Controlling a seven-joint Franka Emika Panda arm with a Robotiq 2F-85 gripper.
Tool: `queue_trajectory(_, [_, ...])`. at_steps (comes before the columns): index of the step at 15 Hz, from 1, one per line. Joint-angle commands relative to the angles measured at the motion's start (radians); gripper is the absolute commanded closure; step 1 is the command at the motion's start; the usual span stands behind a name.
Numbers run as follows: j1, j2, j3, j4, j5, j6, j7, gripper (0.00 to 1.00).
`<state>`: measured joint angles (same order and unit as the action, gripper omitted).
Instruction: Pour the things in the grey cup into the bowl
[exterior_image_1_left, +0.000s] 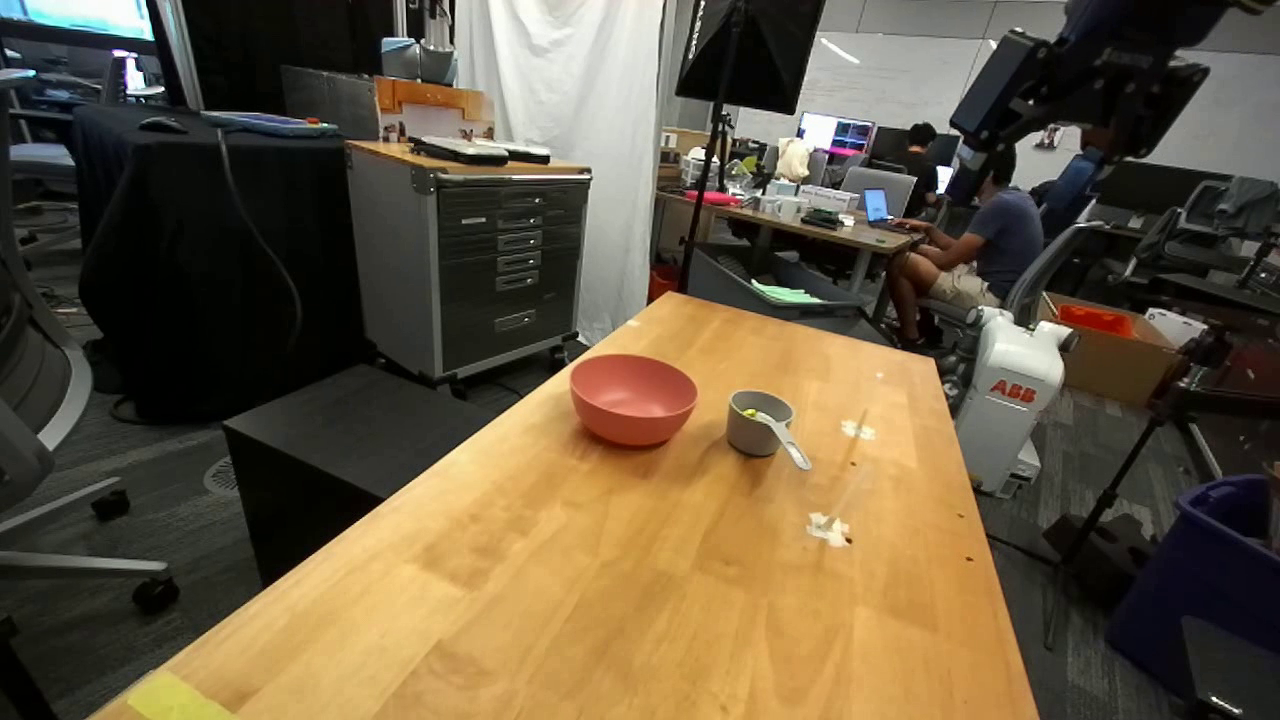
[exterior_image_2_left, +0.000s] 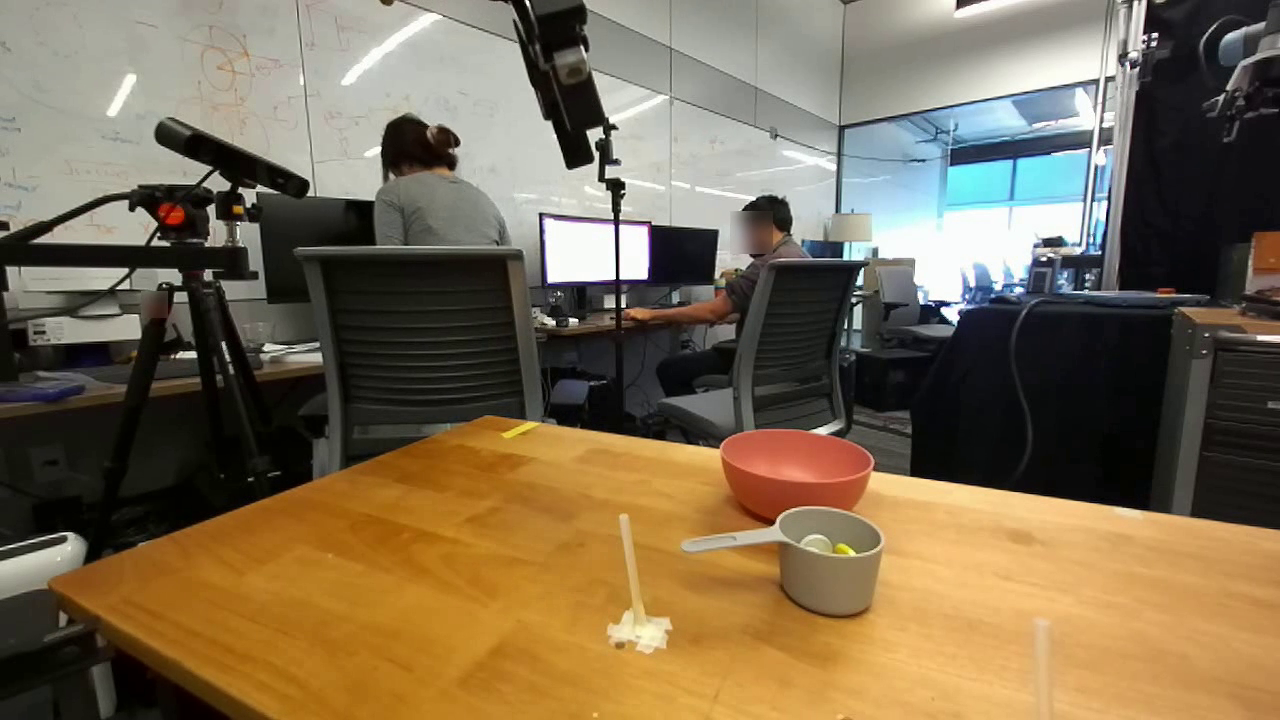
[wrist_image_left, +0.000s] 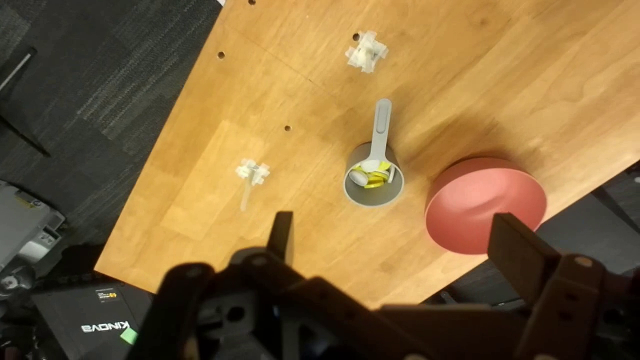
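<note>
The grey cup (exterior_image_1_left: 752, 437) stands upright on the wooden table in both exterior views (exterior_image_2_left: 830, 583), with a long grey handle (wrist_image_left: 382, 117) at its rim. The things, yellow and white flat round pieces (wrist_image_left: 376, 181), lie inside the cup. The pink-red bowl (exterior_image_1_left: 633, 408) stands close beside the cup, apart from it; it also shows in an exterior view (exterior_image_2_left: 797, 475) and, partly behind a finger, in the wrist view (wrist_image_left: 480, 210). My gripper (wrist_image_left: 393, 216) is open with nothing between its fingers. It hangs high above the table in an exterior view (exterior_image_1_left: 1018, 185).
Thin pale sticks (exterior_image_2_left: 632, 570) stand up from white tape patches (exterior_image_1_left: 828, 527) on the table (exterior_image_1_left: 640, 580). A black box (exterior_image_1_left: 350, 430) stands beside the table edge near the bowl. A white ABB unit (exterior_image_1_left: 1015, 400) stands off the table's side.
</note>
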<state>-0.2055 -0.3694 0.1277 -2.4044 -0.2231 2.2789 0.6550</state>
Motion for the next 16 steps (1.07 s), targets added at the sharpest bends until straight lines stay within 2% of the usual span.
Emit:
queue_trajectory(1, [0.015, 0.073, -0.015, 0.101, -0.027, 0.026, -0.003, 0.00])
queue_trajectory(5, [0.028, 0.144, -0.031, 0.163, -0.018, 0.089, -0.046, 0.00])
queue_trajectory(16, [0.081, 0.353, -0.109, 0.274, 0.089, 0.139, -0.193, 0.00])
